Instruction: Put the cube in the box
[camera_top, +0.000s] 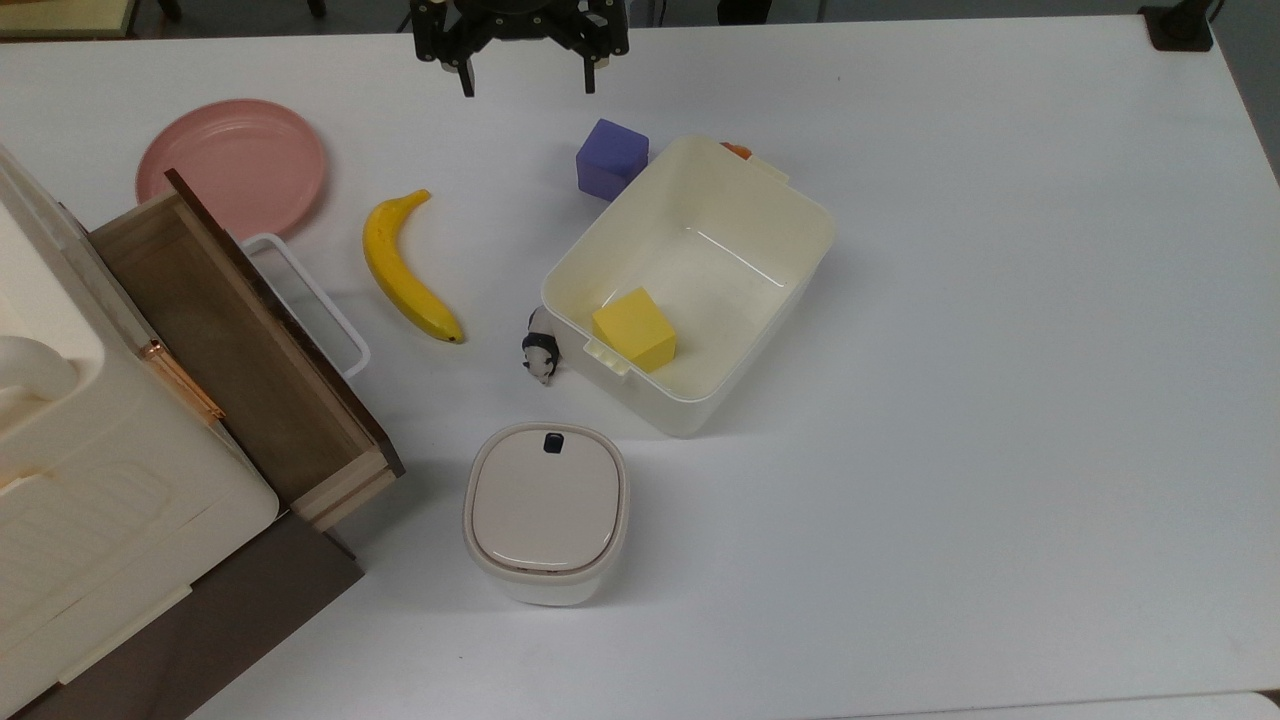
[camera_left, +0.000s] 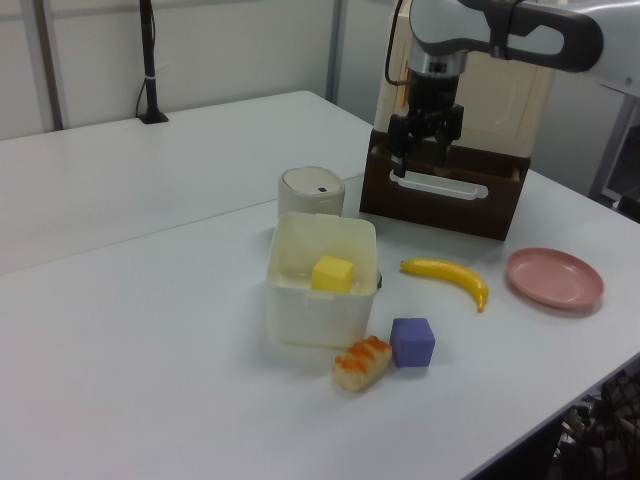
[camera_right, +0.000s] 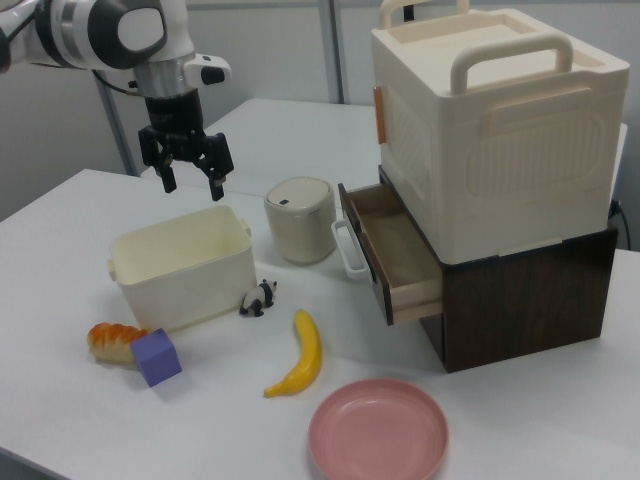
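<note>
The purple cube (camera_top: 611, 158) (camera_left: 412, 342) (camera_right: 156, 357) rests on the white table, touching or nearly touching the outside of a corner of the cream box (camera_top: 812, 214) (camera_left: 315, 325) (camera_right: 185, 280). A yellow cube (camera_top: 635, 328) (camera_left: 333, 272) lies inside the box. My gripper (camera_top: 528, 88) (camera_left: 420, 160) (camera_right: 192, 187) hangs in the air with its fingers spread wide, open and empty. In the top view it sits above and slightly left of the purple cube, near the table's far edge.
A bread roll (camera_left: 362, 362) (camera_right: 112, 338) lies beside the purple cube. A banana (camera_top: 405, 270), a pink plate (camera_top: 232, 165), a small panda figure (camera_top: 540, 350) and a lidded round-cornered container (camera_top: 546, 510) stand nearby. The storage unit's wooden drawer (camera_top: 230, 330) is pulled open.
</note>
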